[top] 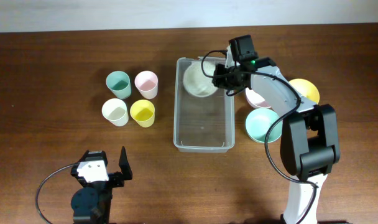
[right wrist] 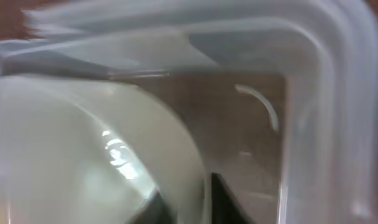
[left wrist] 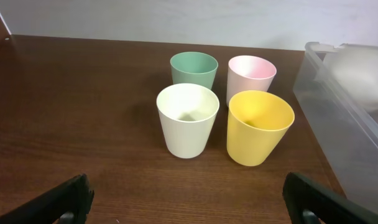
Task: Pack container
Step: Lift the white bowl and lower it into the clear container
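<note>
The clear plastic container [top: 204,132] lies in the middle of the table; its side wall shows in the left wrist view [left wrist: 344,99] and its corner in the right wrist view [right wrist: 319,74]. My right gripper [top: 220,78] is inside its far end, opening around the rim of a pale cream bowl [top: 198,81], one finger on each side of the rim [right wrist: 195,199]. The bowl [right wrist: 83,162] sits low in the far end. My left gripper [top: 108,169] is open and empty near the front left, well short of the cups.
Four cups stand left of the container: green [top: 118,84], pink [top: 146,83], cream [top: 114,112], yellow [top: 142,113]. Right of the container lie a pink bowl [top: 256,98], a yellow bowl [top: 304,90] and a mint bowl [top: 262,124].
</note>
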Controlling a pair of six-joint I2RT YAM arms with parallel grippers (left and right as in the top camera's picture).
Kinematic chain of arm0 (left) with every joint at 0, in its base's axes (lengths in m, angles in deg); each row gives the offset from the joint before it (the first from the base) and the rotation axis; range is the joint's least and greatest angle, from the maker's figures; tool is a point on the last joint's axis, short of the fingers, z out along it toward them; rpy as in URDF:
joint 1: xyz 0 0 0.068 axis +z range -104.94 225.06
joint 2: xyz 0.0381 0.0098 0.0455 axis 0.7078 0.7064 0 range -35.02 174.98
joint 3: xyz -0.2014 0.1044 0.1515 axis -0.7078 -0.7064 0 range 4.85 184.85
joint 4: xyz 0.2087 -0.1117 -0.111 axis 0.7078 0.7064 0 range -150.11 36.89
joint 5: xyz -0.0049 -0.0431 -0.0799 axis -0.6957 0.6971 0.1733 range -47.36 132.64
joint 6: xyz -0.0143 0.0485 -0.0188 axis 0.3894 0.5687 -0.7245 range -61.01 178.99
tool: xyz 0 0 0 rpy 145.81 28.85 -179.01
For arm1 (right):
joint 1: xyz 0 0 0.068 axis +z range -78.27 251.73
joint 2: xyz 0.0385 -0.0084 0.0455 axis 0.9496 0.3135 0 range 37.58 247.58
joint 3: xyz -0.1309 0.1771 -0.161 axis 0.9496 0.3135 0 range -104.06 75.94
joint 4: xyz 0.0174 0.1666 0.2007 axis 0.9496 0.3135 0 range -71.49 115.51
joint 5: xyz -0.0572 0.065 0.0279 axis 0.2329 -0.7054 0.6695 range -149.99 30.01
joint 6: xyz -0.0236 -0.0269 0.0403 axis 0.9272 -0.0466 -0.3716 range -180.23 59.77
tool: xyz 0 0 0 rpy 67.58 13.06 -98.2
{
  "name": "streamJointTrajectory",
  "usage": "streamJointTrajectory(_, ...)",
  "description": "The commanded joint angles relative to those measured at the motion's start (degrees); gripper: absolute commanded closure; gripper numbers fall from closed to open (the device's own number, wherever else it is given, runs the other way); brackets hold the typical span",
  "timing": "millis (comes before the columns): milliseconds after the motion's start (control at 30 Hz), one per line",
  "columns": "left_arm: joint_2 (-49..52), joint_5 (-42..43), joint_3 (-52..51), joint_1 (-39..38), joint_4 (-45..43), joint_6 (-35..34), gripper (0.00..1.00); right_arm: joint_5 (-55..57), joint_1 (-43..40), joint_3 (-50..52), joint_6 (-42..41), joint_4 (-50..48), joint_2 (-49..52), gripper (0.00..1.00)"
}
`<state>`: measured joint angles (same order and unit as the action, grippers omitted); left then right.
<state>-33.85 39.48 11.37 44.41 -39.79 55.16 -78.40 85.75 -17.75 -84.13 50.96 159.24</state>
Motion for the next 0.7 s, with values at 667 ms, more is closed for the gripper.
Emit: streamJointTrajectory(667,-0.5,0.8,-0.3,-0.2,-0.1,0.9,0.0,7.1,-34.3,-9.2,6.3,36.1,-16.9,0.33)
